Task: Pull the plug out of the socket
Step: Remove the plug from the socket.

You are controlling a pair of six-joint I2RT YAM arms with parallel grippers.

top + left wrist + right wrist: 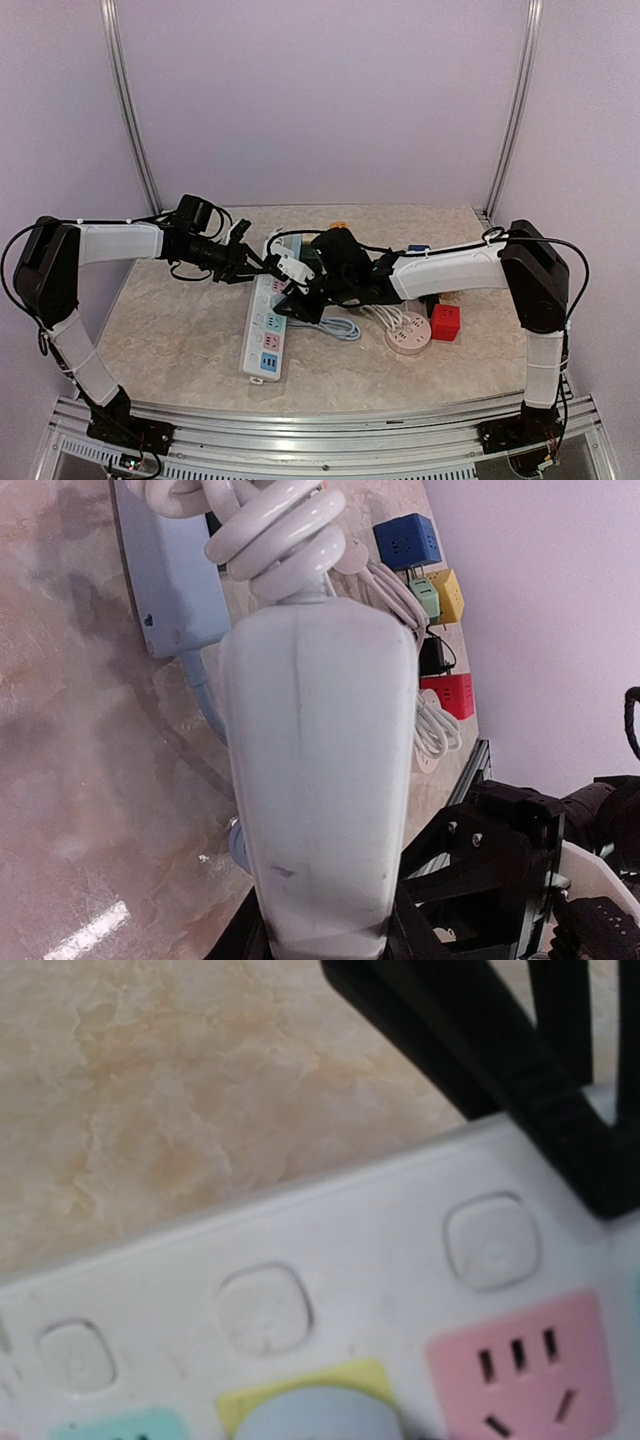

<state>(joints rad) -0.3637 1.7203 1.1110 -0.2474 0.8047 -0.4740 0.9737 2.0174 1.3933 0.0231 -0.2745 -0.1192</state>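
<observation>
White power strip's end fills the left wrist view, clamped in the left gripper (268,264), with the coiled white cable (275,535) bunched at its far end. Prongs aren't visible in any view, so can't tell if the plug's seated or clear of the outlet. Top view: left gripper holds the far end of the white power strip (262,340). Strip is held up off the marble-pattern table (170,330), between the two arms. Right gripper (300,298) reaches in from the right and is low over the strip, gripping the light blue plug. Right wrist view: black finger (520,1090) has its tip on the strip's far edge, next to a square button (492,1242). Second dark bar at the frame's right edge, sliver of table showing between the two; can't tell if those jaws are released or clenched. Same view: row of buttons, then pink outlet (515,1380), yellow outlet (300,1380) and teal outlet (110,1425). Light blue plug (320,1415) sits on the yellow one, partly cropped. Right of the strip: light blue cable loop (342,328), round white socket (408,335), red cube (446,322) just beside it. Left wrist view also shows a blue cube (405,540) and yellow cube (450,595) further back.
</observation>
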